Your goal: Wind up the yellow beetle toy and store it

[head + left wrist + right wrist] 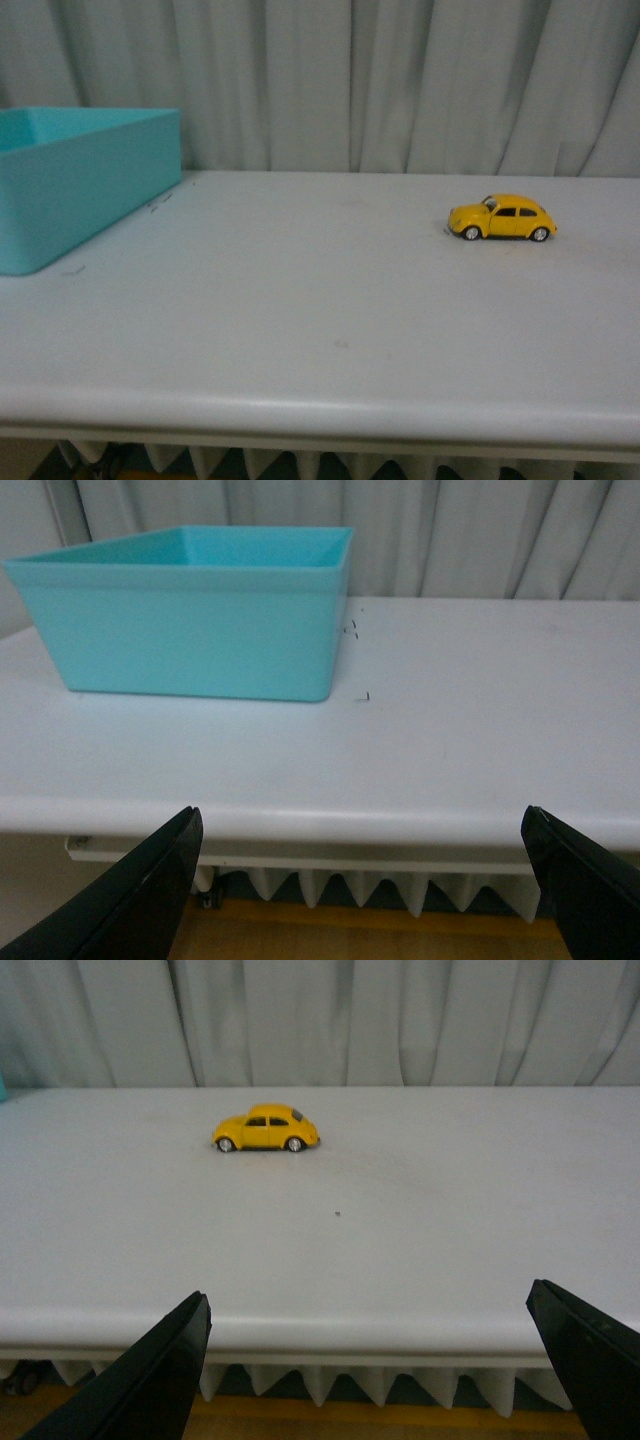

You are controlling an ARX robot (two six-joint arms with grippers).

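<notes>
Left gripper: fingers spread wide, nothing held between them, hanging just before the front edge of the table, facing the turquoise bin. Right gripper: also wide open and empty, before the same edge, facing the beetle. Beetle upright on its wheels, side-on in the front view, on the right part of the table toward the curtain. Well apart from the bin at the far left.
</notes>
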